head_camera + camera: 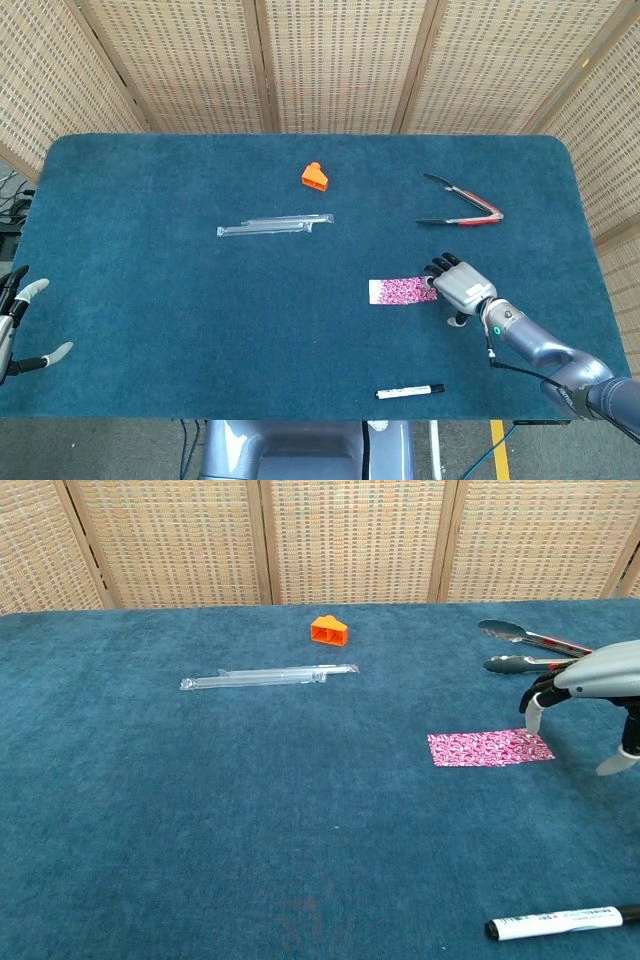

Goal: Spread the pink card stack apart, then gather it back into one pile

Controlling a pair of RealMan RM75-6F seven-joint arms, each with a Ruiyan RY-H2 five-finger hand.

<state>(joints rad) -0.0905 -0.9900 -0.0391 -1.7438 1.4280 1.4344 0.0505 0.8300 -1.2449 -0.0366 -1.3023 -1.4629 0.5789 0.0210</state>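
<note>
Blue table [150,250], pink cards [490,748] fanned lengthwise, right hand [460,288] empty, fingers spread above their right end.

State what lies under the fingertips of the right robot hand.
The right end of the spread pink patterned cards on the blue cloth table. The chest view shows the right robot hand low over them.

Right hand [460,289] low over the table, palm down, fingers [533,712] spread and bent downward, thumb hanging apart, nothing held; forearm running back toward the near right corner. Left hand [18,325] at the left edge, fingers apart, empty.
</note>
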